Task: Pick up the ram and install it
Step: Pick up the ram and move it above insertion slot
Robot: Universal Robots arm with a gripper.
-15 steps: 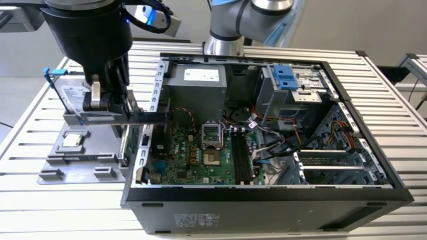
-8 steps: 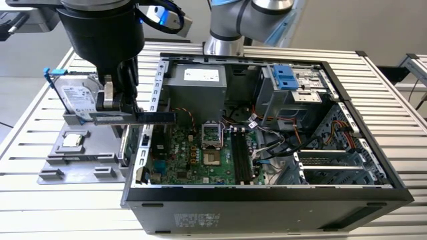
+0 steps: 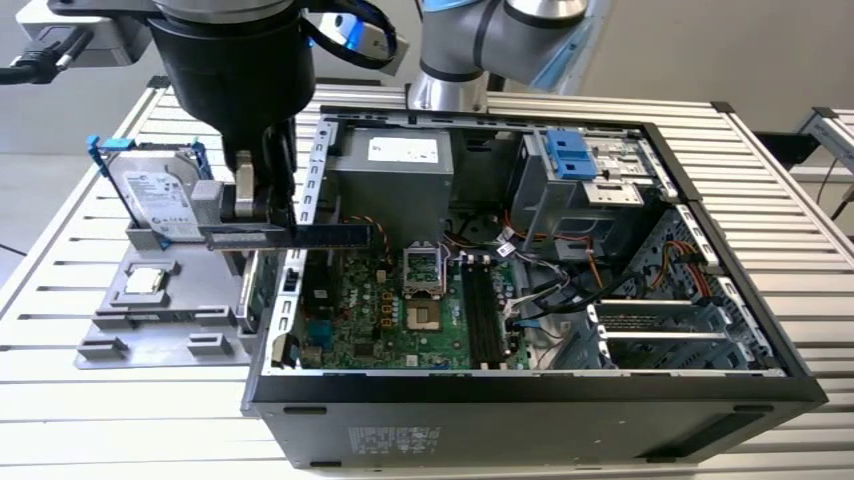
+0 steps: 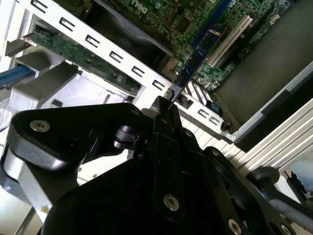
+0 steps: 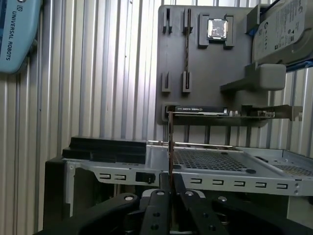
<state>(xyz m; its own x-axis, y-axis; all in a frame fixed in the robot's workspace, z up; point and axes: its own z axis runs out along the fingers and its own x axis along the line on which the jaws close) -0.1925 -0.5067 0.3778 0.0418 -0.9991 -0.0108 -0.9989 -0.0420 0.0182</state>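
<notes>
Plainly the pincer (image 3: 263,222) is clamped on the ram (image 3: 334,233), its fingers drawn together on the stick's thin faces near the middle, so that the stick juts out on both sides of the fingers. The ram's long axis runs level and straight out on both sides of the pincer. It crosses above the perforated side wall (image 3: 316,150) of the open computer case, and one end hangs just over the near margin of the motherboard (image 3: 360,295). The black memory slots (image 3: 483,305) lie farther out in that same direction, well past that end and lower than it. As I judge it, their length runs roughly crosswise to the stick's, so the two axes do not line up as things stand. Behind the pincer, on the side away from the case, sit the grey holder plate (image 3: 147,315) and the hard drive (image 3: 150,195). In the first wrist view the ram (image 5: 170,142) shows edge-on as a bare line rising from between the fingertips; in the second wrist view the ram (image 4: 195,54) is a narrow blue strip against the board. How high the stick hangs above the board cannot be told, and whether the slots' end latches stand open is too small to make out.
</notes>
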